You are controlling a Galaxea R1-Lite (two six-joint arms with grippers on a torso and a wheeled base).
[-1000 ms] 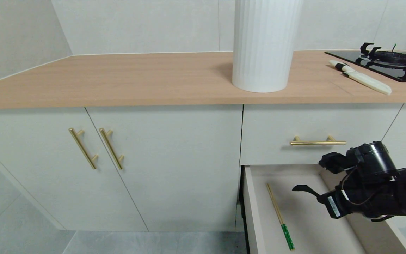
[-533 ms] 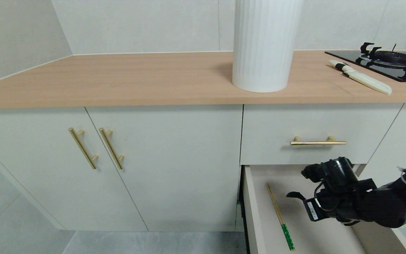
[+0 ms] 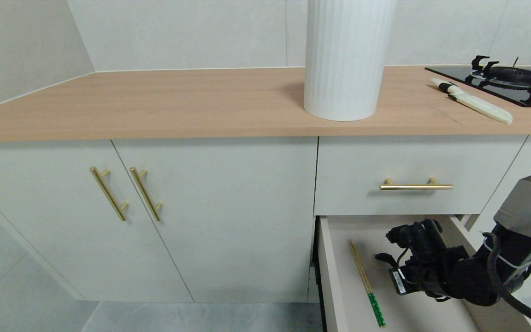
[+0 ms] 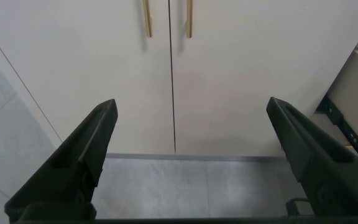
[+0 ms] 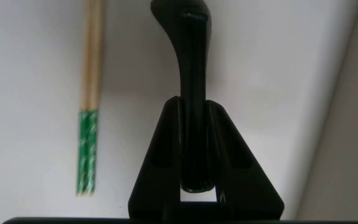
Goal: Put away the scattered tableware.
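While lower drawer [image 3: 327, 269] sits pulled out, chopsticks [image 3: 366, 289] lie flat on its floor, close to left wall, green ends toward front. Right gripper [image 3: 382, 257] down inside same drawer, just beside chopsticks [image 5: 91, 99] but apart from them, fingers [image 5: 188, 37] clamped on a black spoon. Left gripper [image 4: 191, 109] spread wide, facing double cabinet doors [image 4: 229, 81] with brass handles. Up on wooden countertop [image 3: 178, 101]: pale knife [image 3: 470, 100] right beside gas hob [image 3: 514, 76], tall ribbed white vase [image 3: 343, 60] further left. Upper drawer [image 3: 413, 161] closed.
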